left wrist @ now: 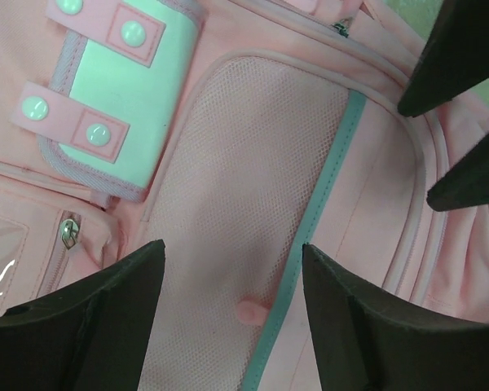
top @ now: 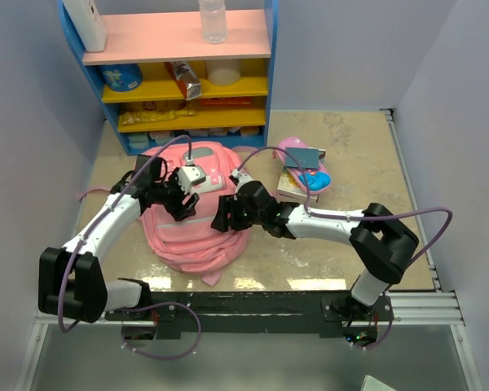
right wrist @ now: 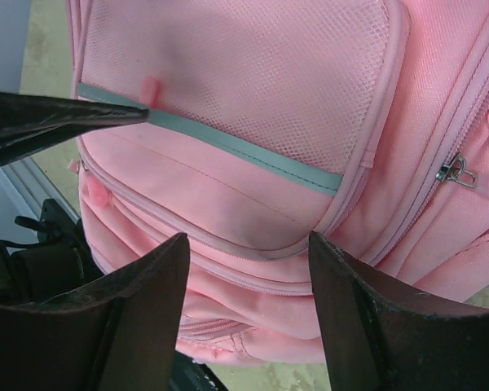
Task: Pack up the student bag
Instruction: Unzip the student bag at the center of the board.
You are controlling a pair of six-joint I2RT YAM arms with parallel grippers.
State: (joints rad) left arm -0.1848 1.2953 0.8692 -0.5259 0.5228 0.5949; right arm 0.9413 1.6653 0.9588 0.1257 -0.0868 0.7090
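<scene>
Bright, even overhead light, soft shadows, pale glare on the table (top: 253, 283), close views slightly soft.

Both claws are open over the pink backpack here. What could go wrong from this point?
The left claw and right claw crowd the same mesh pocket; closing in further could knock them together. Either claw could snag the mesh rather than reach the zip pull. The student bag is soft, so a tug may just bunch it.

I count one student bag (top: 191, 232) mid-surface, two claws over it, the left claw (top: 182, 209) and the right claw (top: 225, 215), one shelf unit (top: 155, 37) at twelve o'clock holding one clear bottle (top: 213, 20) and one white container (top: 85, 20), and one pencil case (top: 288, 148) at two o'clock.
</scene>
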